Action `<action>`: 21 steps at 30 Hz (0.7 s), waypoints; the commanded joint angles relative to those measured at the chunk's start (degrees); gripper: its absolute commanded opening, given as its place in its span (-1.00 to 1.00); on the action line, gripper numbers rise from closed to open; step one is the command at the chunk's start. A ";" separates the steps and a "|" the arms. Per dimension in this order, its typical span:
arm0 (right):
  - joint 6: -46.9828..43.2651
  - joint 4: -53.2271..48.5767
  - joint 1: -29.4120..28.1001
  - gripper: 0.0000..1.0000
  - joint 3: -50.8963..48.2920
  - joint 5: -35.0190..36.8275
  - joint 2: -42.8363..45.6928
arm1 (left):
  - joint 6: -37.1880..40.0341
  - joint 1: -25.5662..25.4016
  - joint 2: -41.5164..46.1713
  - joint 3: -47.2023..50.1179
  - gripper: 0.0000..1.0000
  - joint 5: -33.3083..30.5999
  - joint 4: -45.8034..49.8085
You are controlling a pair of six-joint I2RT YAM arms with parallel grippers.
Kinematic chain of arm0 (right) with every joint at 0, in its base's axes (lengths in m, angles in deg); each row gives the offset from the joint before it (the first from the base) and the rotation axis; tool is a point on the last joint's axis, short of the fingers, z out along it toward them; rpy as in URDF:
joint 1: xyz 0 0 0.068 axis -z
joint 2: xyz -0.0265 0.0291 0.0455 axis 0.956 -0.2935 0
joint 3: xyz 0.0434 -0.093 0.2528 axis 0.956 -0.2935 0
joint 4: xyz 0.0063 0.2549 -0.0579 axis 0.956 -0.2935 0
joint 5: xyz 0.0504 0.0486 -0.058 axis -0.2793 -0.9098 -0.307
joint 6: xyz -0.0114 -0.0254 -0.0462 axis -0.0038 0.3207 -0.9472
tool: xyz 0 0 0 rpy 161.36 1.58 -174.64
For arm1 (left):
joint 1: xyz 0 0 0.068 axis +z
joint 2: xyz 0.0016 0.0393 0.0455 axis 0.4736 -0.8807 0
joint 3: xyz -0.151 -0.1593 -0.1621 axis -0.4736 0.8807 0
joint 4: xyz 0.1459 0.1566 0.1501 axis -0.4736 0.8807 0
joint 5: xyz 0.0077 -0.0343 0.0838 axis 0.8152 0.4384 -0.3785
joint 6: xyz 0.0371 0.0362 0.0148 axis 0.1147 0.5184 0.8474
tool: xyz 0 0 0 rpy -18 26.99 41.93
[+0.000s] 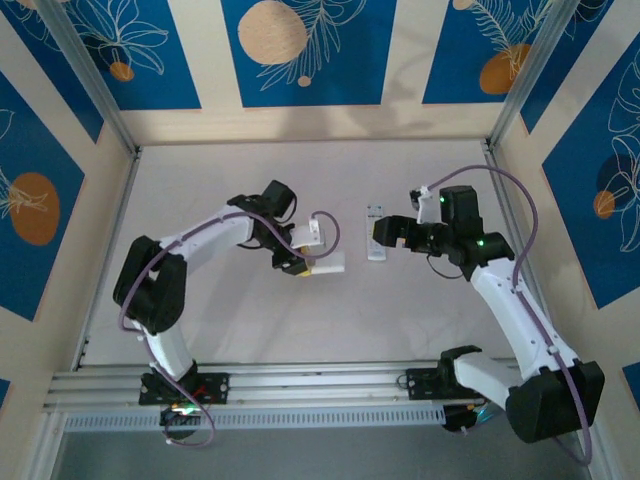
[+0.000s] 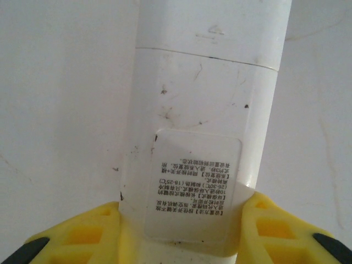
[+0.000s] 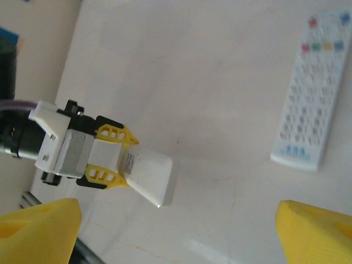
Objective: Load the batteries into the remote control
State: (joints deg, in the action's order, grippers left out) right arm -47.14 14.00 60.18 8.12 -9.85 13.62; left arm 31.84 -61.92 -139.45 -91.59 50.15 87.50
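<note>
Left gripper [image 3: 116, 154] clenched on 1 end of white remote [image 2: 204, 104], label side facing its wrist camera; right gripper [image 1: 386, 236] spread wide, grasping nothing, near 2nd remote [image 3: 311, 93] lying buttons-up on table [image 1: 250, 325], the 2 remotes apart

The left tool [image 1: 303, 266] clasps a white remote [image 1: 330, 263] near the middle of the table [image 1: 250, 330]; the right tool [image 1: 383, 233] hovers at a second remote [image 1: 374, 218].
</note>
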 commanded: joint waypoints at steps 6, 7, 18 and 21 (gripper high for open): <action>-46.16 11.58 -21.51 0.99 -6.94 9.79 8.71 | 0.49 -0.39 5.07 -2.44 -0.24 7.96 9.65; -51.62 11.86 -24.25 0.99 -8.10 12.09 8.74 | 0.94 -0.43 5.01 -3.12 -0.24 8.58 11.61; -86.76 17.31 -34.03 0.90 -15.64 21.57 8.95 | 5.41 -0.41 5.87 -3.42 -0.24 14.54 16.55; -93.09 18.75 -35.86 0.78 -17.43 24.50 8.97 | 5.83 -0.42 5.75 -3.98 -0.24 15.50 17.84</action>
State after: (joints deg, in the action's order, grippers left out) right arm -128.56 30.32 25.78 -7.24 10.52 22.04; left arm 34.99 -61.94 -135.43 -93.78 60.82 102.01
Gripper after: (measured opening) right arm 0.906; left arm 0.382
